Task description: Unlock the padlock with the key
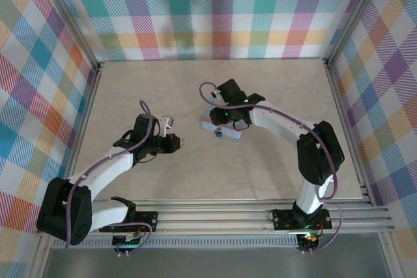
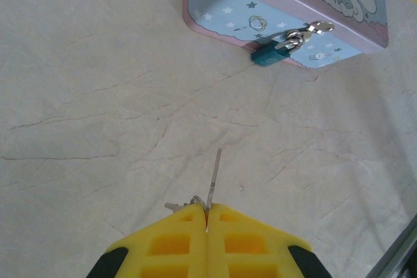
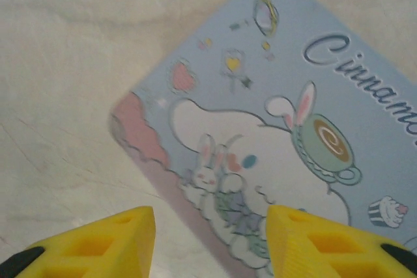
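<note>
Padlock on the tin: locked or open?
Locked, apparently: the padlock hangs on the tin, shackle looped closed, while the key sits in the left end effector, apart.

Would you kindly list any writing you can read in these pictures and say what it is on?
"Cinnamo": dark script on the pale-blue rectangular cartoon tin lid, cut off at the picture's edge.
Nothing else is legible; the small dark-blue padlock shows no readable marking.
</note>
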Controlling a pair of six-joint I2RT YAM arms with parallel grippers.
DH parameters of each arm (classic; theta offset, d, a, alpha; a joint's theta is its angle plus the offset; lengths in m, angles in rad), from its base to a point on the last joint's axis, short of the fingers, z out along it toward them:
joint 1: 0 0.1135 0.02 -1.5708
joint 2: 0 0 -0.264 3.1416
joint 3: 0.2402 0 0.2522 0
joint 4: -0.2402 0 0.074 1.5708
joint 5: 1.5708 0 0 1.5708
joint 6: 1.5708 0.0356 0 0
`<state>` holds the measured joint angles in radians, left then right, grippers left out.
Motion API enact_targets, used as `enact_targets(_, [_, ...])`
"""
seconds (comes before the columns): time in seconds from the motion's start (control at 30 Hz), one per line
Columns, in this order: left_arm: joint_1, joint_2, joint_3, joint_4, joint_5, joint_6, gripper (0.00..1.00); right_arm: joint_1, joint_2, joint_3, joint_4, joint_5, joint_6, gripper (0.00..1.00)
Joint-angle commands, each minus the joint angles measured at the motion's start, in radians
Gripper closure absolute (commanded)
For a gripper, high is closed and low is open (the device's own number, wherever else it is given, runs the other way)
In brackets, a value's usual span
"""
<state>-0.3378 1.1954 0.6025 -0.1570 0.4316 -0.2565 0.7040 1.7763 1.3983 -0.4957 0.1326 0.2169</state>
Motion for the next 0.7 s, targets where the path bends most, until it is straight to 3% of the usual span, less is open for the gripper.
enact_targets(0.0, [0.000,-0.023,-0.029,0.016,-0.014,0.001,1.00,0.098,-0.026,-0.020,-0.120,0.250,0.342,0.46])
enact_targets(0.13, [0.002,-0.012,-0.045,0.057,0.007,-0.016,1.00,0.184,-0.026,-0.109,-0.077,0.366,0.537,0.40])
enact_targets(0.27, [0.001,0.006,-0.032,0.054,0.048,-0.008,1.00,0.195,0.054,-0.089,-0.071,0.405,0.631,0.36])
enact_targets(0.67, [0.000,-0.003,-0.053,0.096,0.085,-0.016,1.00,0.186,0.233,-0.004,-0.002,0.493,0.663,0.40])
